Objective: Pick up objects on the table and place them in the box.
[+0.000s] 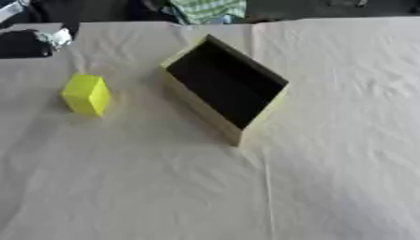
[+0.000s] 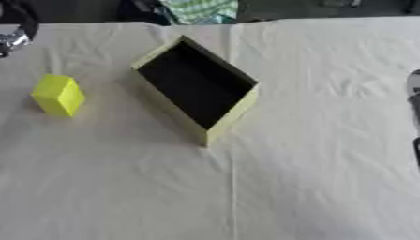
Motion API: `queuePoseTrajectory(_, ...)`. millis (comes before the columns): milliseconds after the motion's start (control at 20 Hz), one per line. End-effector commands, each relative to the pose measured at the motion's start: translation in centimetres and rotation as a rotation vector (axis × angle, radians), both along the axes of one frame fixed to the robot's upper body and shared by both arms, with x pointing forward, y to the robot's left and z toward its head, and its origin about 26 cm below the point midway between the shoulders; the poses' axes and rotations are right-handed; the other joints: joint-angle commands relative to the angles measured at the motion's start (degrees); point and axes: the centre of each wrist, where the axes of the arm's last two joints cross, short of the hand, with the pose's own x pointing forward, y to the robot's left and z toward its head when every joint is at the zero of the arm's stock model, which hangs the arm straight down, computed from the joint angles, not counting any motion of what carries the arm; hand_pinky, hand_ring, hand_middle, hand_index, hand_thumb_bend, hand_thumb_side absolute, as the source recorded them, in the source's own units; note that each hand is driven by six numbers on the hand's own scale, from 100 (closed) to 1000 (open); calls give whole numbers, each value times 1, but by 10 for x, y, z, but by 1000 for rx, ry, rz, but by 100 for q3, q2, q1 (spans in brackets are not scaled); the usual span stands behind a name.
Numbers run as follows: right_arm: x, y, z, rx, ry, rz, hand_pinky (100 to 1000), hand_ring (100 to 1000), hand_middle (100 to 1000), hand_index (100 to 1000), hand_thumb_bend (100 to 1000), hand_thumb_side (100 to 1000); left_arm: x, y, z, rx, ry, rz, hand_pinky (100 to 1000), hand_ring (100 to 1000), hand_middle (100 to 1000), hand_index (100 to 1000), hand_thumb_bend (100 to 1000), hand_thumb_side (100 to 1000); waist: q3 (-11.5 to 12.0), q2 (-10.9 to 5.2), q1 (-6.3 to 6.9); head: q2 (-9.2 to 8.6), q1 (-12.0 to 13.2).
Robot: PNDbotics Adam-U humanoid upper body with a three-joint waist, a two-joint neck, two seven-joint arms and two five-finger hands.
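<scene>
Only slivers of the robot show. A dark and silver part of the left arm or hand (image 1: 49, 37) sits at the far left edge of the table, and a dark strip of the right hand or arm (image 2: 414, 112) shows at the right edge in the right eye view alone; whether the fingers of either are spread or curled cannot be told, and neither touches anything.

Two task things lie on the table (image 1: 328, 187), which is covered with a creased off-white cloth. One is a single open rectangular box (image 1: 223, 89) with pale yellow walls and a dark inside, set askew so that one corner points toward the robot; nothing can be made out inside it. The other is one small bright yellow block (image 1: 86, 95), standing on the cloth to the box's left, apart from it and near the table's left side.

Beyond the far edge of the table a piece of green-and-white checked fabric (image 1: 209, 9) shows against a dark background.
</scene>
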Motion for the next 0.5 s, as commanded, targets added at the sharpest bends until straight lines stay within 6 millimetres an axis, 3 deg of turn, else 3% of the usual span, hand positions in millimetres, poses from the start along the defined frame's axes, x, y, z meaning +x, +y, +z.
queuePoseTrajectory(50,-4,1,9,-17,-32,12,745,762,551,825,100,717,7,8,10,109,89,21,946,888,823,889,388,771,-11,-216,42,28,47)
queuePoseTrajectory(200,-4,1,9,-18,-31,13,745,762,551,825,100,717,10,9,11,129,124,17,946,888,823,889,388,771,-13,-217,43,27,50)
queuePoseTrajectory(250,-4,2,9,-18,-31,14,745,762,550,825,100,718,11,10,11,136,129,18,971,918,853,899,494,705,-20,-215,53,24,55)
queuePoseTrajectory(500,-4,3,9,-24,-25,20,745,760,549,825,100,718,19,15,15,266,203,70,989,946,900,917,541,660,-48,-215,100,1,69)
